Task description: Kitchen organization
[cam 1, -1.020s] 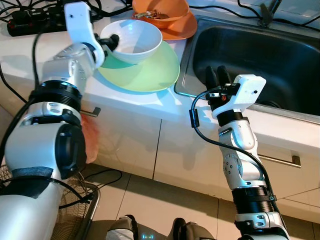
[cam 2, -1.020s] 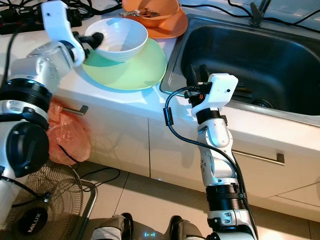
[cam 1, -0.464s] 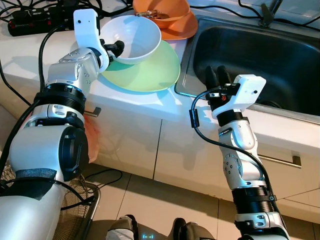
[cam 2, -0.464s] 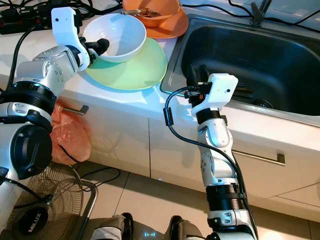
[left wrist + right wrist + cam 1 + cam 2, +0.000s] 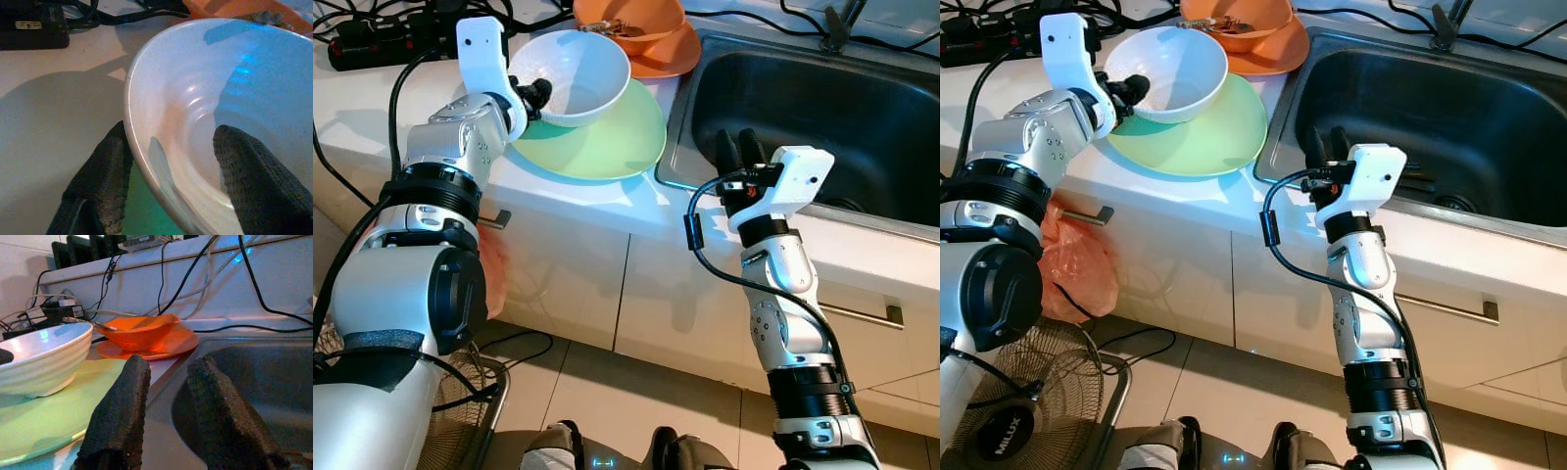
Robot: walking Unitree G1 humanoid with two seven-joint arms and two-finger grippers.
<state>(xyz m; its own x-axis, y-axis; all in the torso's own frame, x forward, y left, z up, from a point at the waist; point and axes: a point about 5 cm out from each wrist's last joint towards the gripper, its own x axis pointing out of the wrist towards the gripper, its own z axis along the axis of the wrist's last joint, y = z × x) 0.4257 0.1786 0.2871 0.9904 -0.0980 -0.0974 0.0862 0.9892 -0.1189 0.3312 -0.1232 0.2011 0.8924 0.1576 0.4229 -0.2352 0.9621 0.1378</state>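
Two black fingers of the left tool [image 5: 534, 93] open around the white bowl's [image 5: 576, 73] near rim, tilting it over the green plate [image 5: 607, 142] just beyond, risking slipping; right tool [image 5: 736, 149] idling apart beside the sink [image 5: 822, 108].

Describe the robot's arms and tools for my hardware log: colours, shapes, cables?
Both arms are silver-grey segmented shells with black ribbed joint rings. Each wrist carries a white boxy housing. The left tool and right tool each have two long black textured fingers. A black cable loops beside the right forearm.
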